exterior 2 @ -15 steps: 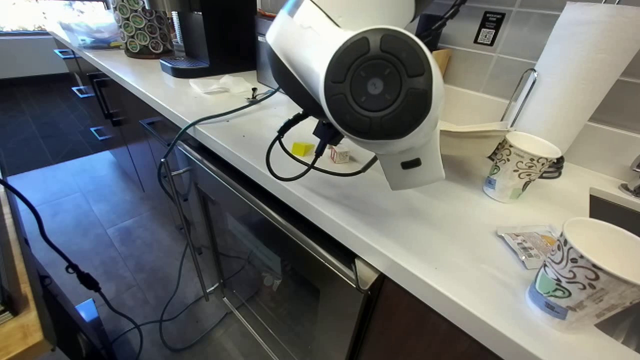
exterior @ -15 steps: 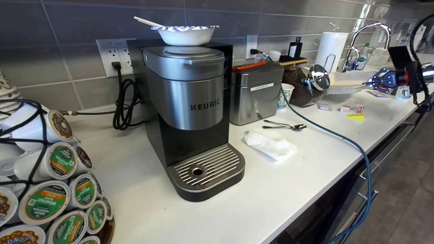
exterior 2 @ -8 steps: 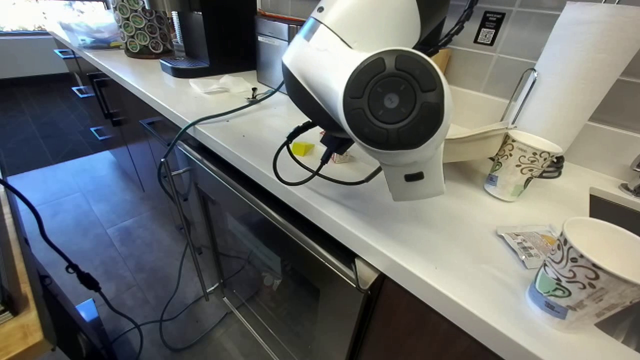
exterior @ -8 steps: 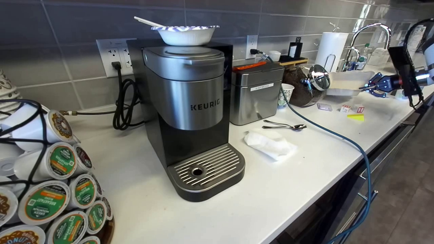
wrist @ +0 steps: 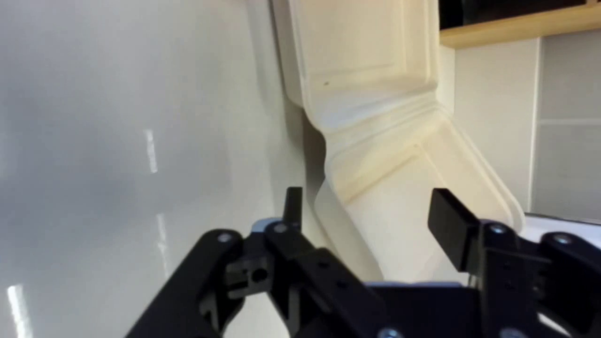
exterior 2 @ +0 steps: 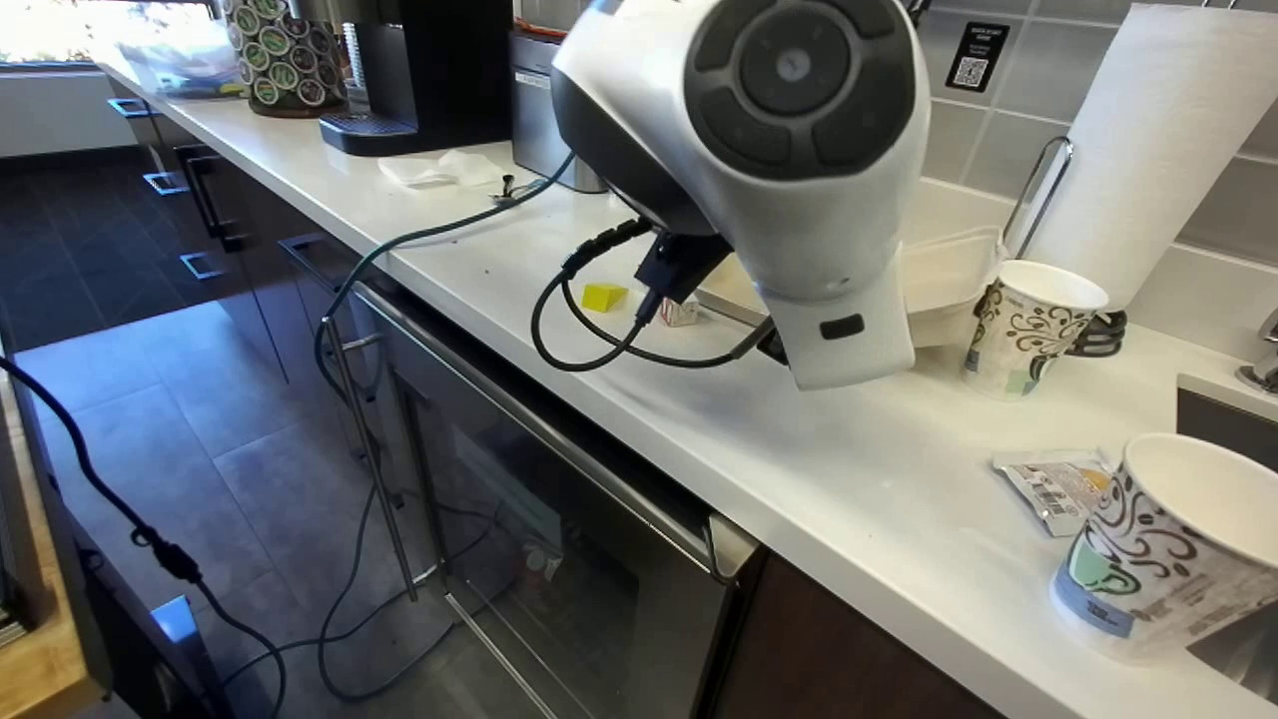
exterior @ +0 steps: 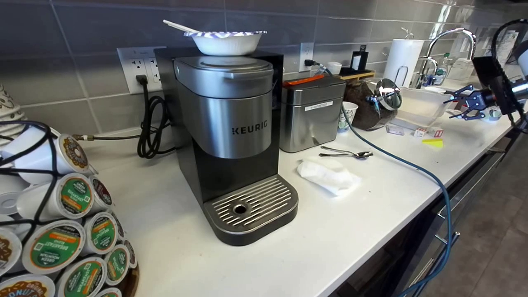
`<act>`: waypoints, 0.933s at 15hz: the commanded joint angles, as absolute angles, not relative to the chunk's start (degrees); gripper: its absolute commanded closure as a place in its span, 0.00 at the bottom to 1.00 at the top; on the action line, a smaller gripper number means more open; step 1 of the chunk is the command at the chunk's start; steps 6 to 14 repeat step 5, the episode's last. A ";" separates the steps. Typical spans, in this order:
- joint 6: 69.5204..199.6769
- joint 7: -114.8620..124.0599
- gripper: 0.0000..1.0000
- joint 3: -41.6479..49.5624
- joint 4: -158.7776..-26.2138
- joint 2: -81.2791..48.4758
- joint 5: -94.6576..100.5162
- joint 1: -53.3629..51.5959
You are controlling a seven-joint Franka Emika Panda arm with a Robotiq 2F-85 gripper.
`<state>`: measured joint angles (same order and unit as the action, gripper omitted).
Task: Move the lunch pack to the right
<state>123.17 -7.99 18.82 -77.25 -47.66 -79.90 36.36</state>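
Clamshell takeout box (wrist: 380,119) lies open on the counter (exterior: 239,268) near the paper towel roll (exterior 2: 1148,160); the gripper (wrist: 368,206) hangs beside it, spread wide.

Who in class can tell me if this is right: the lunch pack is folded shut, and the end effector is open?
The lunch pack is not folded shut: the wrist view shows its two halves opened out. The end effector is open, as stated.

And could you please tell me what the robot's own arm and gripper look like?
The arm is mostly white and rounded, with a dark round panel and black cables. In an exterior view the gripper looks dark blue; the wrist view shows black, jointed fingers with silvery screw heads.
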 commanded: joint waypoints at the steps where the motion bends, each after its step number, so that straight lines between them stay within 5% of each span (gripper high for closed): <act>1: 127.25 -13.09 0.01 21.57 -90.89 -37.31 -77.81 32.71; 14: 126.25 -17.04 0.00 18.51 -88.98 -37.19 -78.55 35.21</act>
